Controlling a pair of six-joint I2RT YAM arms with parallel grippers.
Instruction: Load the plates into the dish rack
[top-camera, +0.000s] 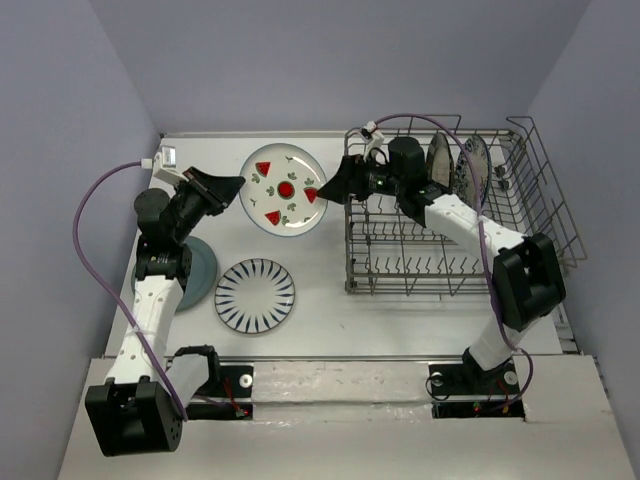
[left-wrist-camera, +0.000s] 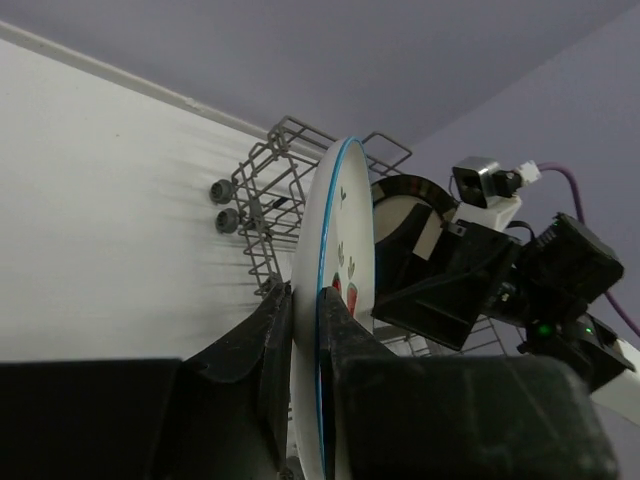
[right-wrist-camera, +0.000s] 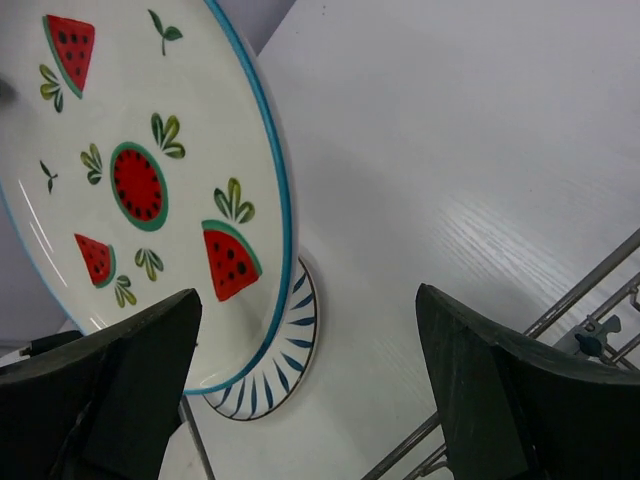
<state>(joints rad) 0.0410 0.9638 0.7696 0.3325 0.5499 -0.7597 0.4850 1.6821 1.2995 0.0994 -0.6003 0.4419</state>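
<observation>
The red-triangle plate (top-camera: 284, 188) is held off the tabletop (top-camera: 400, 320) beside the dish rack (top-camera: 545, 200), its rim pinched by the left gripper (top-camera: 234, 190). The right gripper (top-camera: 328, 190) is spread wide at the opposite rim. Glazed ceramic — stiff, slick, breakable — is judged best taken deep at the rim.

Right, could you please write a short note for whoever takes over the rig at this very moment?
Left claw: shut on the rim of the watermelon plate, which is held up above the table.
Right claw: open, at that plate's opposite edge, not gripping.
Done: two plates stand upright at the far end of the dish rack.
To do: rack the watermelon plate, then the blue-striped plate and the teal plate, both lying flat on the table beside the left arm.
</observation>
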